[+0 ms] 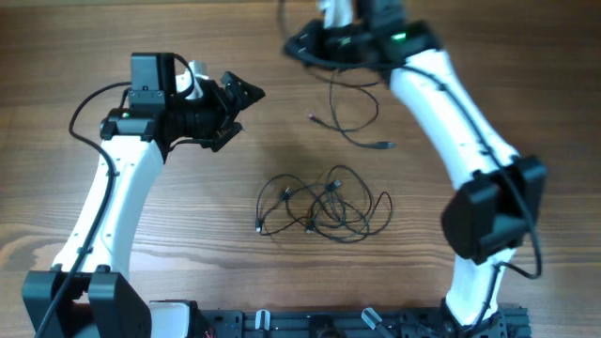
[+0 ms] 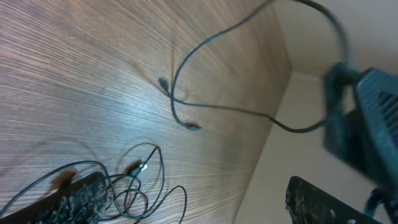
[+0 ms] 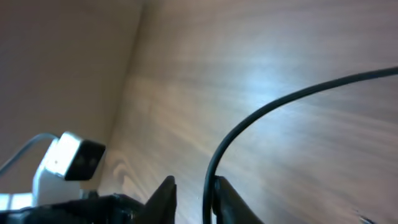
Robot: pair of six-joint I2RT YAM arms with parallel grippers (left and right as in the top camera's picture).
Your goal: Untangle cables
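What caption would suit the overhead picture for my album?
Left arm and right arm flank a tangle of thin black cables; one cable lies apart beyond it.

White tubular links and chunky black joint housings make up the left arm (image 1: 113, 202) and right arm (image 1: 451, 113). A thin black arm cable (image 1: 83, 105) loops at the left arm's 9 o'clock side. A green light (image 1: 399, 38) glows on the right arm toward 12 o'clock.

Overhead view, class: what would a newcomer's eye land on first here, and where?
The knotted bunch of thin black cables at the middle of the table stands out first. Beyond it, one loose cable lies apart, running up toward the right gripper at the far edge. The left gripper hovers open on the left, holding nothing.
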